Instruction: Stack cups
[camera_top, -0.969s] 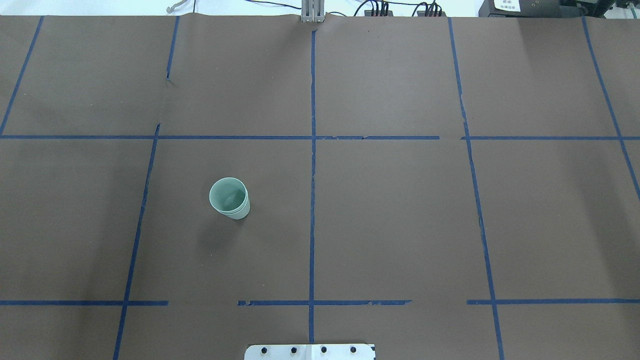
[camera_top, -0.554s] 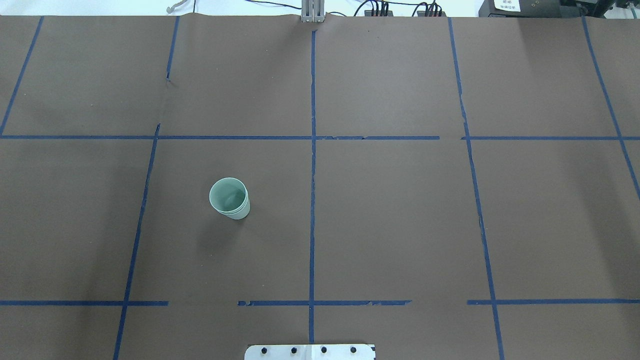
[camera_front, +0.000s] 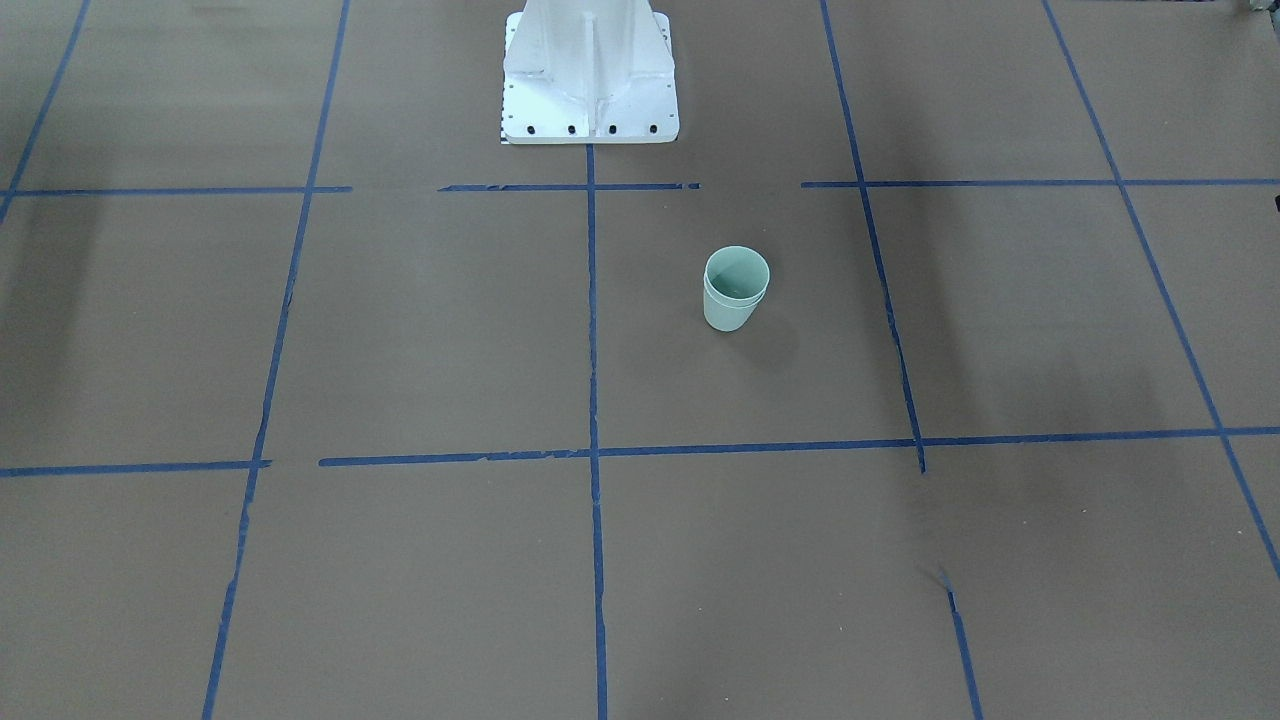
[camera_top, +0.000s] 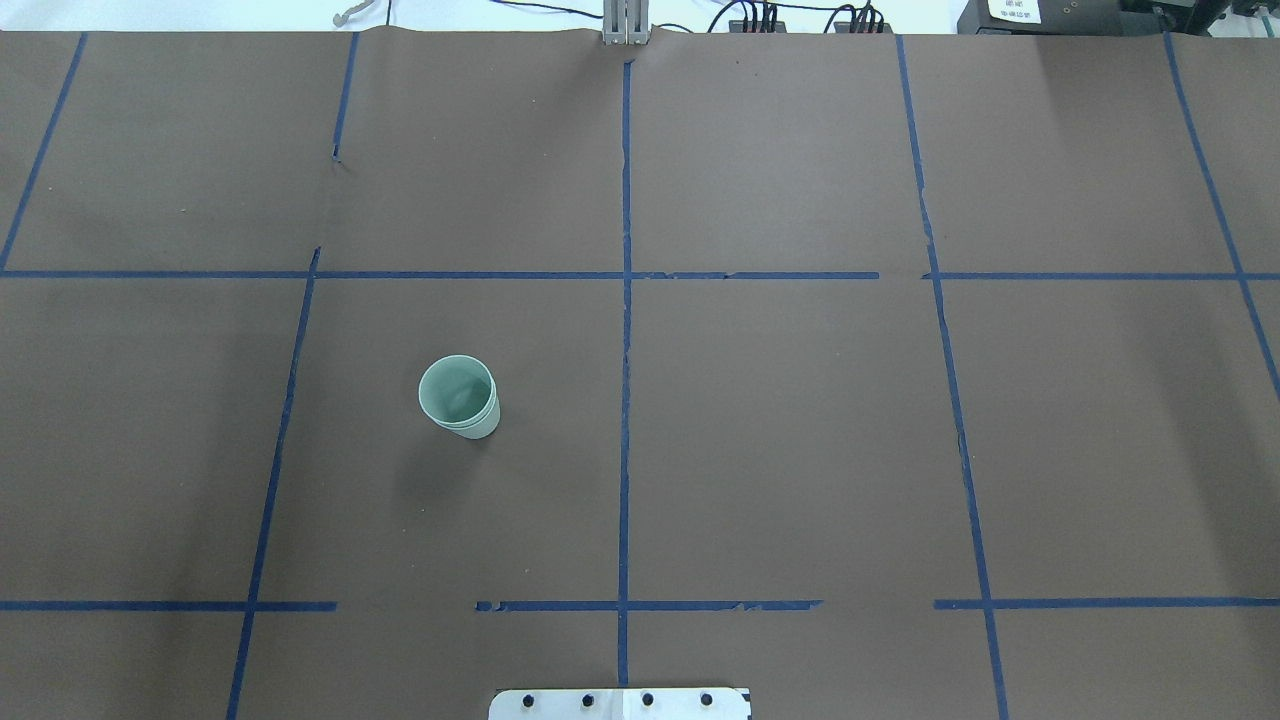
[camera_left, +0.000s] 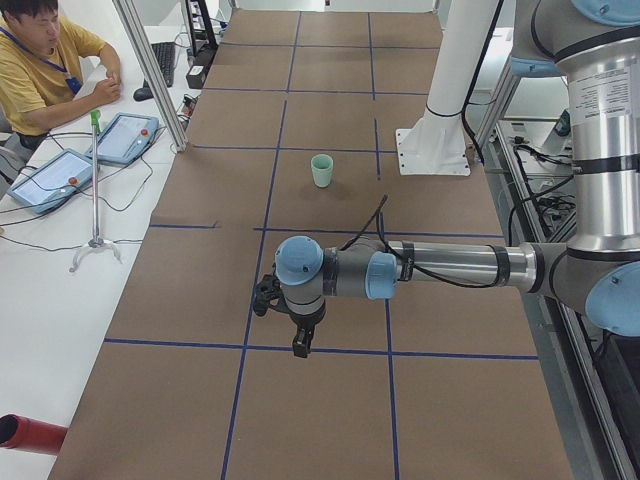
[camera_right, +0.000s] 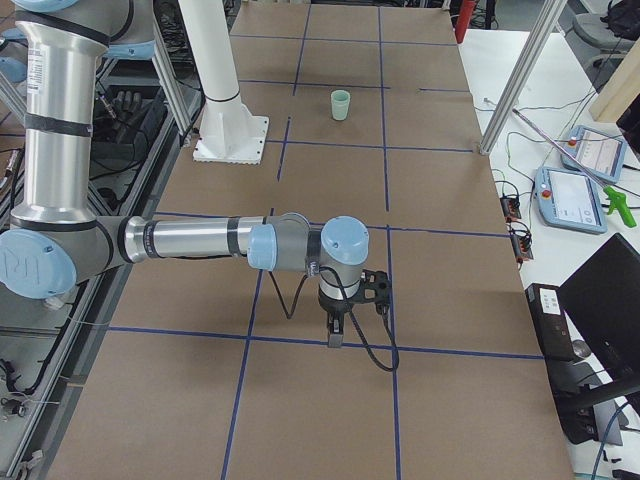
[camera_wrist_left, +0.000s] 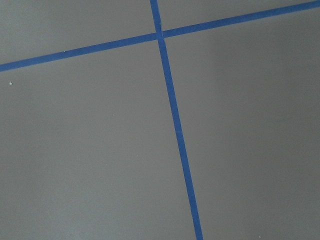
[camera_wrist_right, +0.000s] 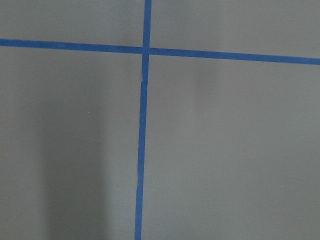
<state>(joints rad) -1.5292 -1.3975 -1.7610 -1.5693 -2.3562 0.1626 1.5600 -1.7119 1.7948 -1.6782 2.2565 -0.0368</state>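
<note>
Two pale mint-green cups (camera_top: 458, 397) stand upright, one nested inside the other, on the brown table left of the centre tape line. Two rims show one above the other. The stack also shows in the front-facing view (camera_front: 736, 290), the exterior left view (camera_left: 321, 170) and the exterior right view (camera_right: 341, 104). My left gripper (camera_left: 298, 348) hangs over the table's left end, far from the cups. My right gripper (camera_right: 334, 338) hangs over the right end. I cannot tell whether either is open or shut. Both wrist views show only bare table and blue tape.
Blue tape lines (camera_top: 626, 300) divide the brown table into a grid. The robot's white base (camera_front: 588, 70) stands at the near edge. A seated operator (camera_left: 40, 60) and tablets (camera_left: 48, 178) are beyond the far edge. Pendants (camera_right: 578, 195) lie beyond the far edge.
</note>
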